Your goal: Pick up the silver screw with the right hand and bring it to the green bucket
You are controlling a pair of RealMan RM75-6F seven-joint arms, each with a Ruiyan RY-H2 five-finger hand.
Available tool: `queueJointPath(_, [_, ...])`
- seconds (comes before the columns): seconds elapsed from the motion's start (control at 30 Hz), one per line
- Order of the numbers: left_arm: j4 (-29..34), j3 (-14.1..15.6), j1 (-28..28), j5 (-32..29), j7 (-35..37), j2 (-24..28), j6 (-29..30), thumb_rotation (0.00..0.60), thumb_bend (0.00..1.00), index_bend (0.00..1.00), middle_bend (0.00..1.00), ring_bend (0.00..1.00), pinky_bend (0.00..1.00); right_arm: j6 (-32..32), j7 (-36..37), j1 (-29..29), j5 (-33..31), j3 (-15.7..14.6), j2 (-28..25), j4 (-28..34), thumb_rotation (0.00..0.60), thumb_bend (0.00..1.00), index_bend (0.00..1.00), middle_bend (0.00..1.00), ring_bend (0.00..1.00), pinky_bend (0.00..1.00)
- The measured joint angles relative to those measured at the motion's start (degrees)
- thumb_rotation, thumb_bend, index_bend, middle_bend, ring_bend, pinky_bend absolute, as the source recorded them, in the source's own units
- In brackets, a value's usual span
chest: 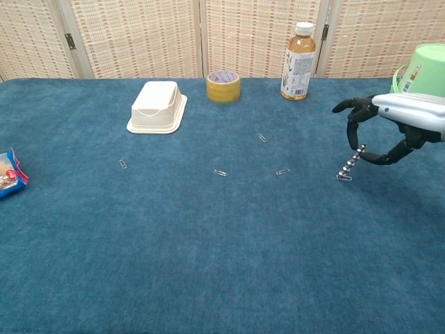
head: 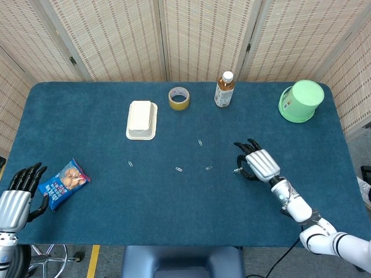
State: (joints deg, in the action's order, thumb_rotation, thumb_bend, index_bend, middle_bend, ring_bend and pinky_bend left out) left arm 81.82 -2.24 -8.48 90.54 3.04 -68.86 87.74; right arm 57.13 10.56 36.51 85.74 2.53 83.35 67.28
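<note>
The silver screw (chest: 350,162) hangs tilted from the fingertips of my right hand (chest: 393,124), which pinches its upper end. Its lower end sits at the blue cloth, right by a paper clip (chest: 343,179). In the head view the same right hand (head: 259,163) is right of the table's middle, with the screw (head: 237,170) showing at its left edge. The green bucket (head: 301,100) stands upside down at the far right corner, well beyond the hand; the chest view shows the bucket (chest: 423,66) at its right edge. My left hand (head: 17,194) rests at the near left corner, fingers apart and holding nothing.
A tea bottle (head: 224,89), a roll of yellow tape (head: 178,98) and a white box (head: 141,120) stand along the far half. Several paper clips (head: 179,169) lie scattered mid-table. A blue snack bag (head: 64,183) lies beside my left hand.
</note>
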Motion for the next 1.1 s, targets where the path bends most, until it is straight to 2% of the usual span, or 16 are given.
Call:
queueJointPath(0.2, [-0.18,-0.05,-0.01,-0.12,0.29,0.05,-0.09,0.600,0.52,0.07,0.07,0.10,0.13,-0.21,0.98,0.28,0.19,0.13,1.03,-1.30,0.600,0.42,0.62,0.12,0.16,0.00])
queueJointPath(0.43, [-0.26,-0.07,0.02,-0.03,0.33,0.04,0.08,0.600,0.52,0.07,0.07,0.10,0.13,1.72,1.22,0.08,0.46,0.91,-0.08,-0.09,0.600,0.42,0.62,0.12,0.16,0.00])
queueJointPath(0.83, [-0.46,-0.17,-0.18,-0.34,-0.42,-0.25,-0.42,0.600,0.52,0.07,0.07,0.10,0.13,8.39,-1.17,-2.94,0.75,2.21,-7.24,7.67,0.600,0.42,0.62,0.12,0.16,0.00])
queueJointPath(1.1, [-0.41,-0.17,-0.53,-0.34,-1.11,-0.55,-0.99,0.600,0.52,0.07,0.07,0.10,0.13,14.44,-2.39,-9.45,1.12,-0.11,-12.54,12.09,0.600,0.42,0.62,0.12,0.16,0.00])
